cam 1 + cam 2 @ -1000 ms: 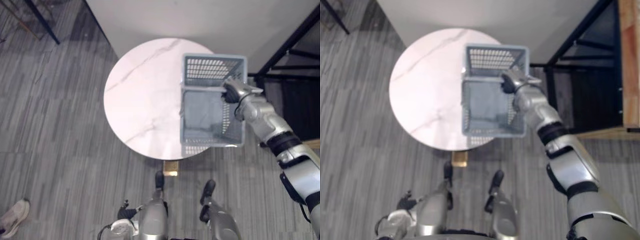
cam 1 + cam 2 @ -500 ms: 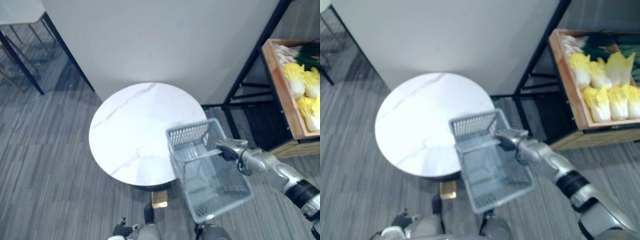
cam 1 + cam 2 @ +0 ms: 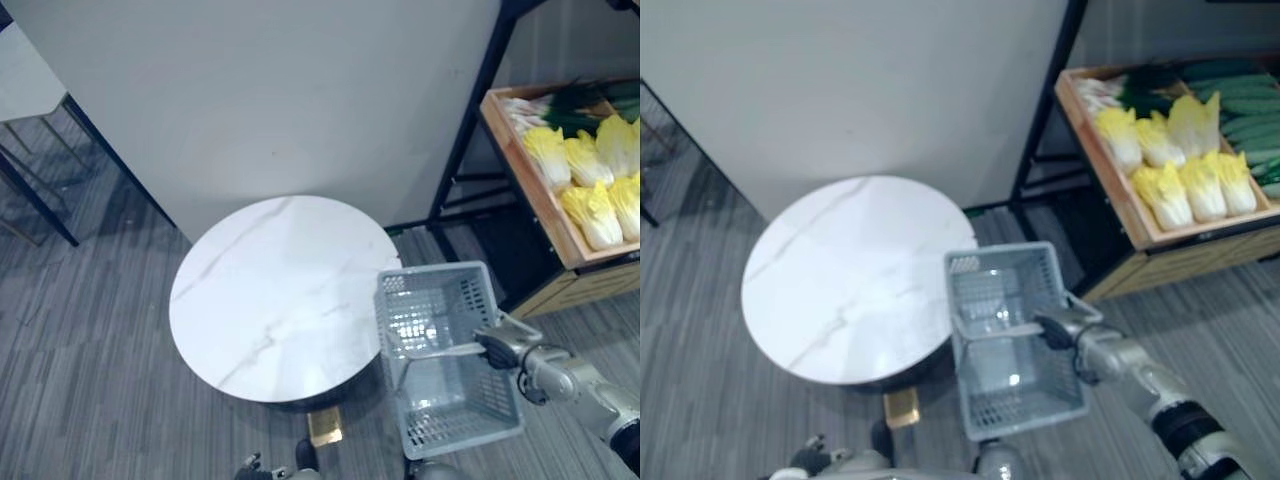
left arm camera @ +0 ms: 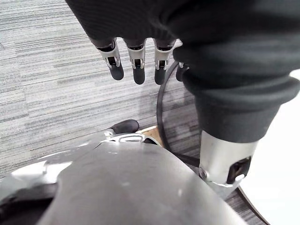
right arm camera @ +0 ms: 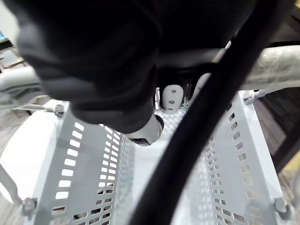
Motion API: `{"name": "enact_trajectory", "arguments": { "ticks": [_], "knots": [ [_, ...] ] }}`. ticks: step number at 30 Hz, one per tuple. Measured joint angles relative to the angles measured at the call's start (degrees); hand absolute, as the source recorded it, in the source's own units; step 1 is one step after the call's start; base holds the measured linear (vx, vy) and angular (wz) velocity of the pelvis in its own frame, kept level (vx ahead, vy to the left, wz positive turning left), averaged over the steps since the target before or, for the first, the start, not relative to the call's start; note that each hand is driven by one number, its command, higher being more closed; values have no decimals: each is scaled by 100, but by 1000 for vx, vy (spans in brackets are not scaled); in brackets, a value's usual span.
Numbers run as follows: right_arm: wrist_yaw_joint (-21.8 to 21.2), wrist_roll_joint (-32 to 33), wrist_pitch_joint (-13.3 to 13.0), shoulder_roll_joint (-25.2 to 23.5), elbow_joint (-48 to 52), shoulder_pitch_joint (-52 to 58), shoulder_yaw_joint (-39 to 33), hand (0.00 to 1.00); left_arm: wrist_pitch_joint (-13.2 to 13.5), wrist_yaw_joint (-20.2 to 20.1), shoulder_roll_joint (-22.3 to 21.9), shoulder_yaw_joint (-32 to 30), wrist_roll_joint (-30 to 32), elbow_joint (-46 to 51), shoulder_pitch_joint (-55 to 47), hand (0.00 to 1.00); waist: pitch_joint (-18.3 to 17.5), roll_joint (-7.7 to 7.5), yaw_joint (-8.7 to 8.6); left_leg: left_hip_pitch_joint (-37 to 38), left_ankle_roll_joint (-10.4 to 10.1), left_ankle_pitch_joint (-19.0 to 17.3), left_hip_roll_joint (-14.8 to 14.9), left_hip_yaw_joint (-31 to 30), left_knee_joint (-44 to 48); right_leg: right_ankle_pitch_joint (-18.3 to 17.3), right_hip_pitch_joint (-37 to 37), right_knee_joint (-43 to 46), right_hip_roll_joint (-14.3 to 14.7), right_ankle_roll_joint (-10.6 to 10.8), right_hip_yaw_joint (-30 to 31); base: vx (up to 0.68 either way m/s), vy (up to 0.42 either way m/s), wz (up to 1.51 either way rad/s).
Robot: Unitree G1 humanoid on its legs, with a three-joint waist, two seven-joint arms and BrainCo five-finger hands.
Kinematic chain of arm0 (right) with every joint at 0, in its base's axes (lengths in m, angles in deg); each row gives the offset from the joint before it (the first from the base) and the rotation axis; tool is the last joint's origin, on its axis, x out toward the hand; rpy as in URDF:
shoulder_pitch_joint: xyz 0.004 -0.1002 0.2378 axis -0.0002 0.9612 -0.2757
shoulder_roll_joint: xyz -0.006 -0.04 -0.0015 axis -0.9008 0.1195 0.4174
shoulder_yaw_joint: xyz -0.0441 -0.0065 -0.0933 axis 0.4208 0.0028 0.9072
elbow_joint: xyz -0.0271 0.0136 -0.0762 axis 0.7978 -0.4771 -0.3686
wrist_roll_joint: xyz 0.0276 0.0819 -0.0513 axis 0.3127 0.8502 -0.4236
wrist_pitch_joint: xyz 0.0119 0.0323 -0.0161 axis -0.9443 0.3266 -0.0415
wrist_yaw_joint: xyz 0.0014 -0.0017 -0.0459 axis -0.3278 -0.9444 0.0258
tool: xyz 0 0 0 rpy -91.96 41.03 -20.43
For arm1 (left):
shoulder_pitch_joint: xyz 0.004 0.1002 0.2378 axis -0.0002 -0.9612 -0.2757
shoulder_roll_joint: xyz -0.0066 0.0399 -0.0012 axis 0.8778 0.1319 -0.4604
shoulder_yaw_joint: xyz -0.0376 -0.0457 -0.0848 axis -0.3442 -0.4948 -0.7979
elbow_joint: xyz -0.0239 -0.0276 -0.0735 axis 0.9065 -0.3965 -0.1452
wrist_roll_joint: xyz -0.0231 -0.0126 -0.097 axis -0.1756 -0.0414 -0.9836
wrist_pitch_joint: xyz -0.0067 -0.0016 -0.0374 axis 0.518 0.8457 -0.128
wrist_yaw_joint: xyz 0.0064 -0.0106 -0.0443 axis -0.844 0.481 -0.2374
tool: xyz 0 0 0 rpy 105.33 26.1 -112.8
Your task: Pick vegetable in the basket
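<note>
Low at the robot's left side, the left hand point(image 4: 137, 63) is held over the grey floor point(image 4: 47, 70), fingers relaxed and nothing grasped; further out, the basket point(image 3: 460, 425) is hung by its handle point(image 3: 440, 351), round which the right hand point(image 3: 503, 347) is curled, just beside the round white table point(image 3: 270, 300); beyond, yellow cabbages point(image 3: 1170, 180) are laid in a wooden crate point(image 3: 1110, 190) on a black shelf point(image 3: 478, 110).
</note>
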Motion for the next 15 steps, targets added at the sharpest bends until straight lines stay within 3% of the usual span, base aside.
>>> {"name": "enact_trajectory", "arguments": {
  "ticks": [4,9,11,15],
  "knots": [
    [128,-262,88,-286,-393,305,-617,100,0,0,-25,-4,2,2,-114,0,-57,35,-107,120,-8,-80,-22,149,0,-4,30,0,1,-2,134,33,6,-20],
    [308,-428,396,-528,-460,1031,-1681,100,-65,1,-121,-47,15,-16,-229,0,-250,163,-188,178,-28,-162,-44,246,-2,-22,37,-12,-24,-2,172,37,6,-9],
    [439,-475,487,-676,-569,1155,-1919,100,-68,3,-152,-102,15,-9,-333,0,-301,166,-280,177,-28,-162,-35,215,-2,-33,55,-13,-25,-8,130,20,-9,6],
    [484,-476,549,-901,-684,1440,-2273,100,-69,6,-168,-116,158,-8,-350,0,-342,147,-298,180,-25,-159,-41,87,-19,-80,136,-34,-42,-33,21,1,-11,13]
  ]
}}
